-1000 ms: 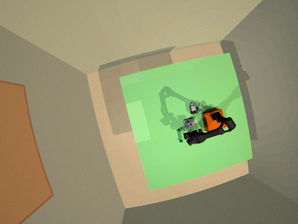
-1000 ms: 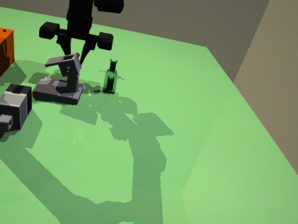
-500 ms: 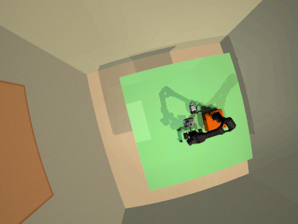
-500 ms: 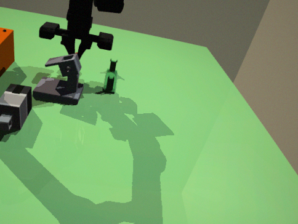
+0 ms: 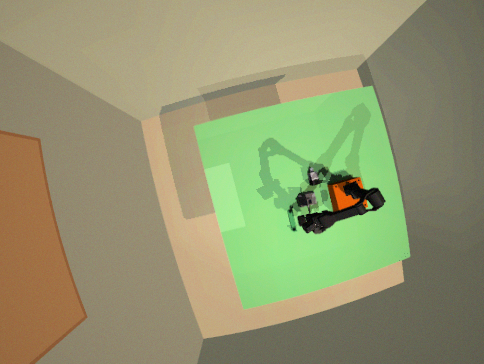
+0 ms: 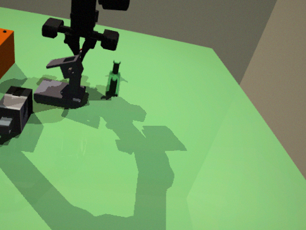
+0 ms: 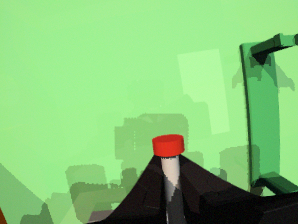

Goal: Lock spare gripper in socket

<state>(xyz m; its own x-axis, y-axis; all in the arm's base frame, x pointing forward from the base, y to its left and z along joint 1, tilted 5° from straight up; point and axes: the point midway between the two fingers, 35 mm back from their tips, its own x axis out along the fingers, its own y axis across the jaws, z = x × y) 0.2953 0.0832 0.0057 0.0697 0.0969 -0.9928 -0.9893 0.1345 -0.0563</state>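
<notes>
Plain grey-brown walls close in around a light green tabletop, set over a tan floor. Off to one side lies a flat orange-brown panel with a darker edge. Soft shadows cross the green, beside a paler rectangle of light.
</notes>
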